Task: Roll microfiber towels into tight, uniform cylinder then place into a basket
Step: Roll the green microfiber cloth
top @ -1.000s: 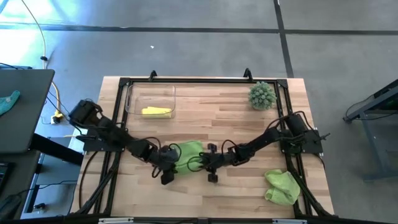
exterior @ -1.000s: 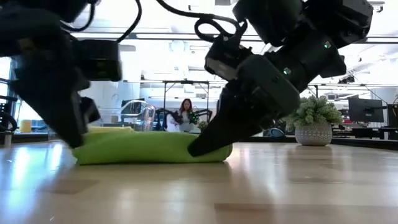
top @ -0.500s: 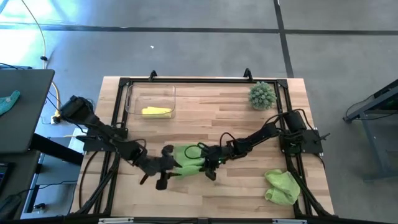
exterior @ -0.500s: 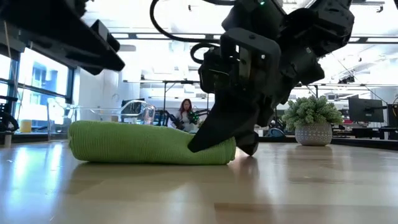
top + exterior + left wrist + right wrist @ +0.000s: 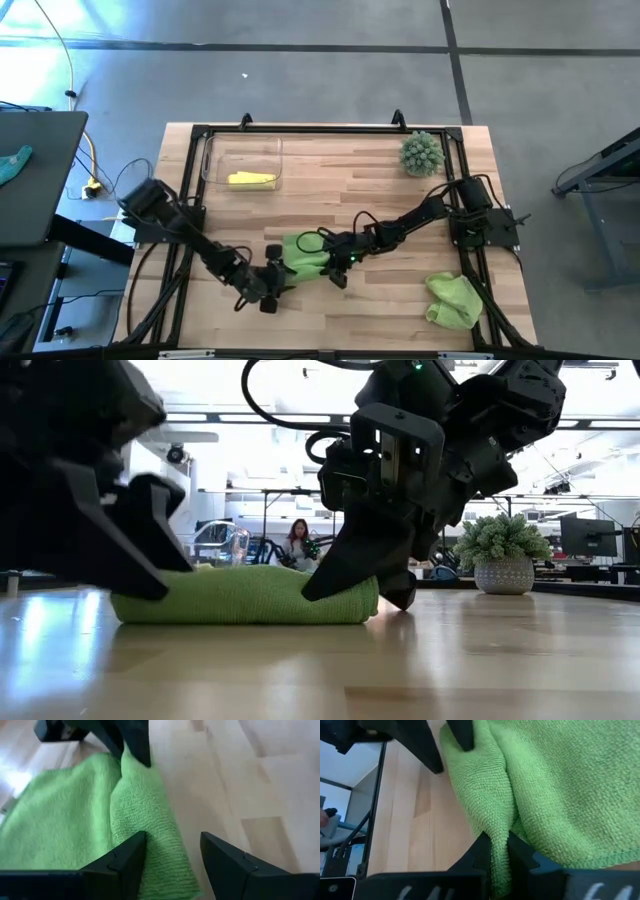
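Observation:
A light green microfiber towel (image 5: 305, 252) lies near the table's front middle, its near edge rolled into a thick fold (image 5: 150, 820). My right gripper (image 5: 498, 855) is shut on that fold at the towel's right end (image 5: 350, 595). At the left end, my left gripper (image 5: 172, 865) stands open, its fingers astride the fold. A pale yellow towel (image 5: 250, 179) lies in the clear basket (image 5: 208, 160) at the far left. A second green towel (image 5: 452, 300) sits crumpled at the near right. My left gripper has one finger (image 5: 125, 860) lying on the cloth in the crease beside the fold; the other finger (image 5: 227, 867) is over bare wood. It comes slanting down from the table's left. My right gripper pinches the rolled fold (image 5: 495, 827) between its two fingers at the towel's right end. It slants down from the right, and the fingers lie across the fold. The towel rests on the table.
A spiky green plant in a pot (image 5: 421, 153) stands at the far right. Black frame rails (image 5: 300, 130) run along the table's edges. Bare wood (image 5: 340, 190) lies between the towel and the basket.
My left gripper has lifted off the towel's left end, swung out toward the near edge, rolled at the wrist and come back down at that end. My right gripper has rolled at the wrist at the right end. The towel's fold is about as thick as before.

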Available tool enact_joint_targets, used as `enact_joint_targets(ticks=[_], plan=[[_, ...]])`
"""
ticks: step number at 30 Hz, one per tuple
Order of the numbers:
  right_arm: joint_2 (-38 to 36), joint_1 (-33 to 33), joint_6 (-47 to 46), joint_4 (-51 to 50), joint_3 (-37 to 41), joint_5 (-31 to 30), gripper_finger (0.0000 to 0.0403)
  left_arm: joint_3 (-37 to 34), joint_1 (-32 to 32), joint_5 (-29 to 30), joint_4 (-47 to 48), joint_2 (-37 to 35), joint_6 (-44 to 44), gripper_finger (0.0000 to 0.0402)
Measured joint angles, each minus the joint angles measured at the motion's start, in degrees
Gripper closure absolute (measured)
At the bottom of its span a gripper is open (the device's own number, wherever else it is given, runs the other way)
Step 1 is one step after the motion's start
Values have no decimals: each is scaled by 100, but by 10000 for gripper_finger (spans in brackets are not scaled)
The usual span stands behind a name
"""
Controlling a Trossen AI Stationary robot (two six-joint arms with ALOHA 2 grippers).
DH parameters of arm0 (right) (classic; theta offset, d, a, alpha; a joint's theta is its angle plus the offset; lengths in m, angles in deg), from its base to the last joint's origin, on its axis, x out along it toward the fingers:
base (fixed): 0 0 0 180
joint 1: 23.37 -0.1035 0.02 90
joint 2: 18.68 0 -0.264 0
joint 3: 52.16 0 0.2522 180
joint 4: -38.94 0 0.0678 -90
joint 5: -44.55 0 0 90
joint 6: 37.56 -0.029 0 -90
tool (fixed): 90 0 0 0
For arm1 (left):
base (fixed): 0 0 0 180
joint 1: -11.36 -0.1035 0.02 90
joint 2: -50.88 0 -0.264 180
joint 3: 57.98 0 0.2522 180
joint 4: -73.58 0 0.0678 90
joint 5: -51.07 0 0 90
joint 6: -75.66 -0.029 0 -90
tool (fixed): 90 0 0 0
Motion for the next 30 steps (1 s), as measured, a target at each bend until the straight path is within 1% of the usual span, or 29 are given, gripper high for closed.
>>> enact_joint_targets(ticks=[3, 6, 9, 10, 13, 15, 17, 20, 22, 24, 26, 30], plan=[[0, 0, 37, -2, -1, -6, 386, 6, -76, 41, -78, 169, 313, 227], [0, -33, 106, 29, 3, -26, 385, 14, -225, 46, 15, 205, 839, 245], [-32, -76, 278, 81, 24, -50, 369, 26, -426, 4, 279, 183, 1483, 271], [-67, -90, 361, 83, 28, -50, 359, 27, -499, -97, 372, 150, 1680, 281], [-204, -99, 600, 29, 37, -8, 329, 16, -784, -745, 492, 106, 2094, 309], [-337, -104, 799, -96, 56, 43, 313, 27, -965, -1373, 430, 98, 2294, 326], [-515, -107, 1157, -328, 57, 46, 302, 27, -1142, -2002, 323, 97, 2473, 343], [-897, -110, 1761, -851, 67, -17, 296, 27, -1391, -2885, 198, 103, 2625, 361], [-1205, -170, 2040, -1250, 66, -219, 296, 23, -1512, -3385, 147, 112, 2667, 367], [-1493, -308, 2329, -1573, 66, -582, 295, 17, -1600, -3617, 126, 113, 2658, 370], [-1692, -570, 2828, -1660, 65, -993, 295, 16, -1645, -3650, 125, 113, 2659, 369], [-1708, -1195, 3976, -1260, 55, -1793, 295, 16, -1699, -3679, 125, 113, 2665, 364]])
